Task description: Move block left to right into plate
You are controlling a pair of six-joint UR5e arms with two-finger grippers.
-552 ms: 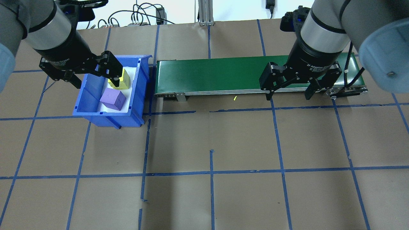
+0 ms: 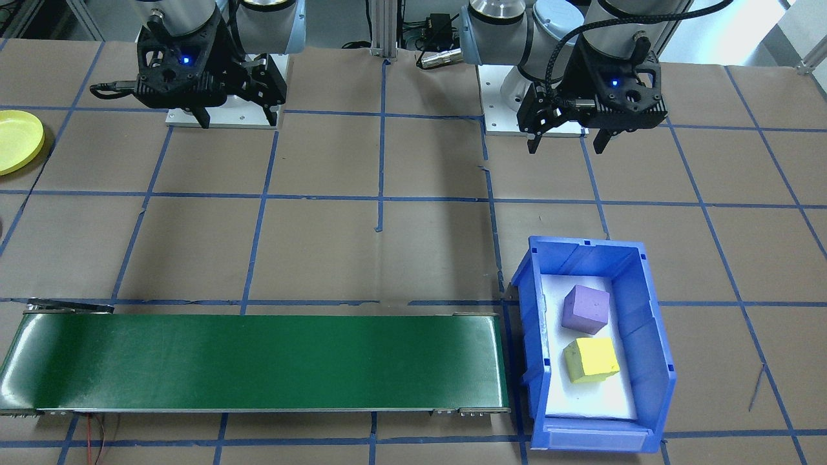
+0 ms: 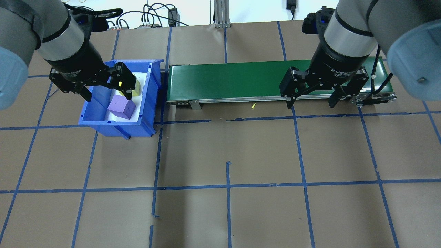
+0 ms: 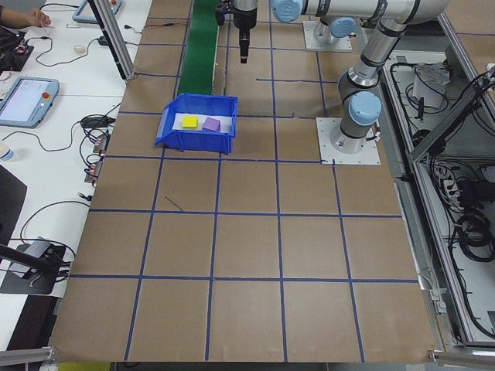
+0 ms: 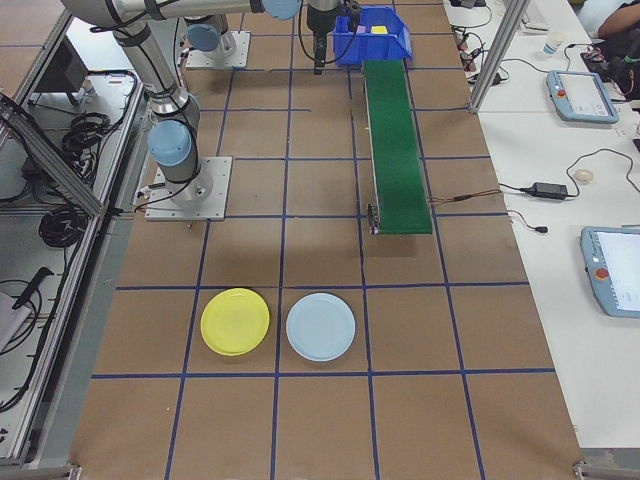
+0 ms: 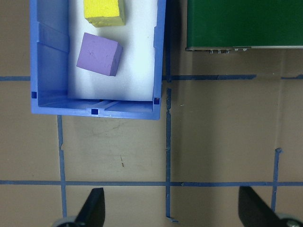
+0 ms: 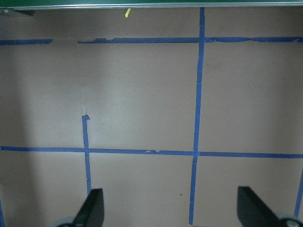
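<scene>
Ahead of the left pincer (image 6: 170, 215), on its far side, we see the blue bin (image 6: 97, 112) with two blocks on its white floor: the purple block (image 6: 99, 53) nearer to the pincer, the yellow block (image 6: 104, 12) beyond it. This pincer hangs released, its two fingers spread wide, above bare worktop (image 6: 213, 137) just short of the bin wall. It holds nothing.

We judge that the task is at its first step, the approach to a block. For the next move the left pincer must travel forward over the bin, come down between the walls and clench on one block; the task does not say which one.

Near the other end of the green conveyor (image 3: 262, 81) the right pincer (image 3: 311, 100) is also released and empty. Its own camera shows only taped worktop and the belt edge.

From the overhead view the plate is missing. The view from the robot's right end shows the yellow plate (image 5: 235, 321) much nearer the camera than the right pincer, beside a pale blue plate (image 5: 320, 327). In the front-facing view only the yellow plate's edge appears.
</scene>
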